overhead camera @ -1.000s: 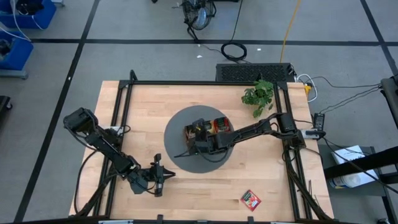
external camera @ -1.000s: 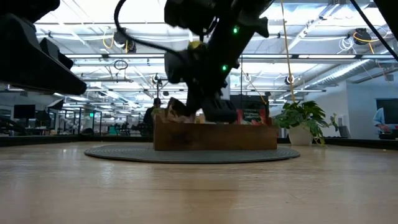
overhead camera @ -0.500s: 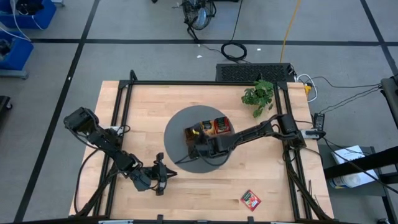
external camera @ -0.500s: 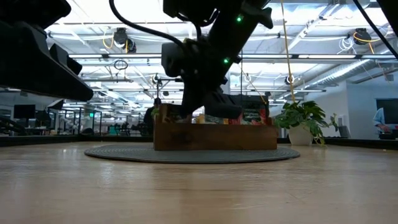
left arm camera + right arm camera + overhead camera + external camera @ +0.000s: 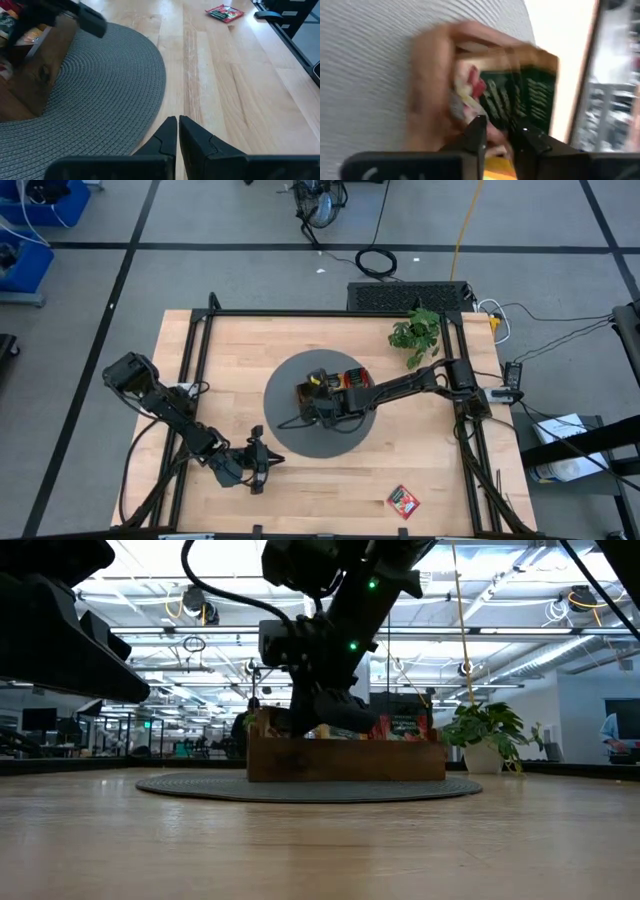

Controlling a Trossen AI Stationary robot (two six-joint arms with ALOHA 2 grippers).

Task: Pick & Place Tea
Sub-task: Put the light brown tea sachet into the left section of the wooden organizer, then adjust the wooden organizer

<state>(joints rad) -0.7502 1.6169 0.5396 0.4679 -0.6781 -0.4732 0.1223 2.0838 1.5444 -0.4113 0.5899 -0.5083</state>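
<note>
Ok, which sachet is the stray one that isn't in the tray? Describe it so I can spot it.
Start at the round grey mat in the middle of the wooden table, where the right gripper works over the wooden tray. Go toward the table's near right corner: the red tea sachet lies flat on bare wood, alone, unlike the ones in the tray.

Grey floor [image 5: 200, 270] with dark lines; bright ceiling lights [image 5: 560, 610] overhead.
</note>
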